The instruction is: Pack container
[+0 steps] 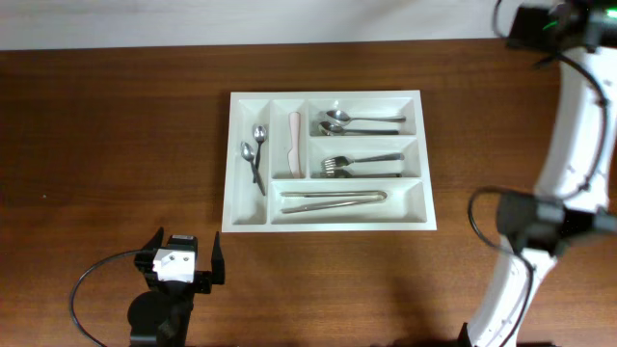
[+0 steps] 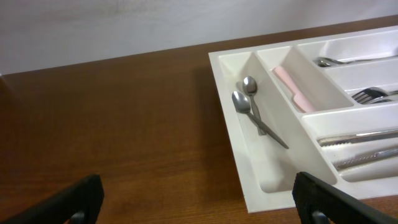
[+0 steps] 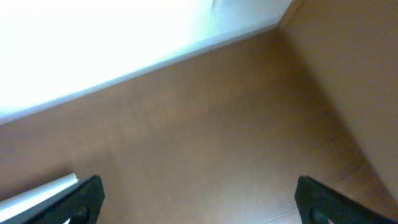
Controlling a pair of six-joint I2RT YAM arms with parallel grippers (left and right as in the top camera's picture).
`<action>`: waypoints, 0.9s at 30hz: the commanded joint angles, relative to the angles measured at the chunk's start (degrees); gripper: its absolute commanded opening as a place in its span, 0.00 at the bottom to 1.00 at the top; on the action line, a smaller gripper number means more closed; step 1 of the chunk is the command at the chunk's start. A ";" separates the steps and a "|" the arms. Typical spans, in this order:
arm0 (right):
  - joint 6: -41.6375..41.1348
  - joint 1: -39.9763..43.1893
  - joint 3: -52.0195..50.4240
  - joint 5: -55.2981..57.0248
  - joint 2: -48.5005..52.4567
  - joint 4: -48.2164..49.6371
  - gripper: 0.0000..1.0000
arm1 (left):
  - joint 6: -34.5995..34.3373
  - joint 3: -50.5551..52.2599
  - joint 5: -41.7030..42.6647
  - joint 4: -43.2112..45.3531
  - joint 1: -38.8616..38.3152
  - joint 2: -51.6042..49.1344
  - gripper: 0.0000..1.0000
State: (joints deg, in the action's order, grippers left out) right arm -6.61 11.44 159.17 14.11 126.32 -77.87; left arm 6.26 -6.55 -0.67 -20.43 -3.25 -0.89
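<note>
The container (image 1: 248, 217), a large white tray, lies at the table's middle. Its left narrow slot holds two small spoons (image 1: 255, 154); the slot beside it holds a pale pink utensil (image 1: 295, 143). Spoons (image 1: 357, 122), forks (image 1: 357, 164) and long metal pieces (image 1: 333, 200) fill the three crosswise slots. My left gripper (image 1: 185, 249) stands open near the front edge, left of the tray, with nothing in it. In the left wrist view the left gripper (image 2: 202, 202) faces the container's near left corner (image 2: 249, 199) and the spoons (image 2: 252, 109). The right gripper (image 3: 199, 199) is open over bare wood.
The right arm (image 1: 569, 145) rises along the table's right side to the far right corner. A white wall (image 1: 241, 19) runs behind the table's back edge. A pale strip (image 3: 37, 193) shows at the lower left of the right wrist view.
</note>
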 commanded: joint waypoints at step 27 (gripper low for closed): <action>-7.50 -2.45 -99.60 -21.18 -86.12 66.36 0.99 | 0.74 0.35 -0.57 -0.02 0.31 0.59 0.99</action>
State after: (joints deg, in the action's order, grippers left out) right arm -13.74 10.96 68.14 -3.44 46.26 -15.79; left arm 6.26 -6.52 -0.67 -20.40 -3.25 -0.84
